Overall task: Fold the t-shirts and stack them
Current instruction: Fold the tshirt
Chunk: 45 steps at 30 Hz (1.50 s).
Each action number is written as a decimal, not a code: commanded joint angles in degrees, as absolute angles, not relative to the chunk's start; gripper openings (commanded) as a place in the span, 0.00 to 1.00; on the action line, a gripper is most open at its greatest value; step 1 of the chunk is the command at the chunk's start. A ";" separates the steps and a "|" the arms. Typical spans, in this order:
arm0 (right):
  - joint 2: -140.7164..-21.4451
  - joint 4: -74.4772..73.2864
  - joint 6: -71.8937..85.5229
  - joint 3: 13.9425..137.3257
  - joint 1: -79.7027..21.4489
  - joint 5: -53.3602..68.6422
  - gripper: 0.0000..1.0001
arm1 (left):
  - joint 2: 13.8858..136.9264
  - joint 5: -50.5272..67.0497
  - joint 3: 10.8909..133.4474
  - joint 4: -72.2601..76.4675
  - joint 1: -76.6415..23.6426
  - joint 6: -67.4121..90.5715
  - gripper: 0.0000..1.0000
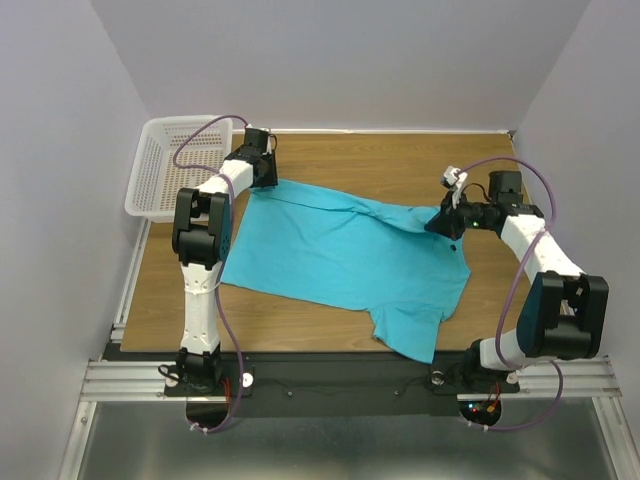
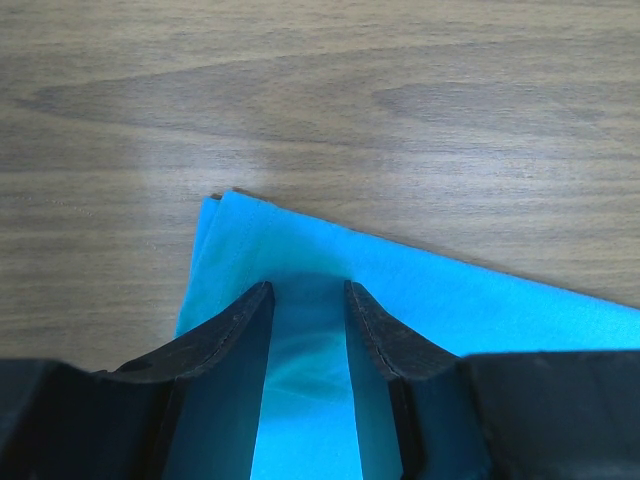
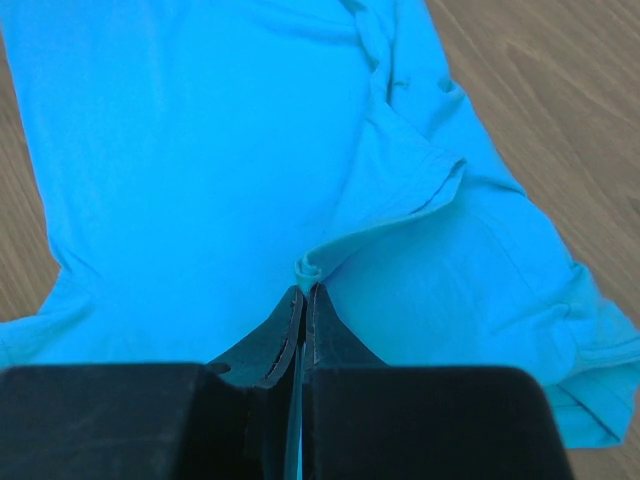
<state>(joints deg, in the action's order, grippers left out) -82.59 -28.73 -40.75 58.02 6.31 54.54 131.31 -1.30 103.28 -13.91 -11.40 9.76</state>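
t-shirt [image 1: 340, 255]: one, turquoise, spread mostly flat across the middle of the wooden surface [image 1: 400, 160], one sleeve trailing toward the near edge. far-left corner is straddled by the left gripper [image 2: 308, 300], jaws apart, cloth lying between them unpinched (judged a ready-to-grasp stance). at the right side a raised fold is clamped in the closed jaws of the right gripper [image 3: 303, 295], presumably for carrying over. white mesh basket [image 1: 170, 170] is set at the far-left edge.

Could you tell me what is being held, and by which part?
The right gripper is shut on a fold at the right edge of the turquoise cloth t-shirt; the left gripper stands open over its far-left corner.
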 commanded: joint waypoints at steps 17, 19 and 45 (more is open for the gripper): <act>-79.01 -31.29 -44.65 54.14 5.01 53.70 0.01 | 133.33 -1.14 105.03 -17.84 -9.93 9.67 0.46; -79.01 -31.46 -44.56 54.14 4.92 54.05 0.01 | 133.24 -1.14 105.12 -17.84 -9.93 9.67 0.46; -81.21 -31.73 -45.44 53.00 2.37 50.37 0.01 | 132.98 -0.26 104.51 -17.67 -9.58 9.05 0.46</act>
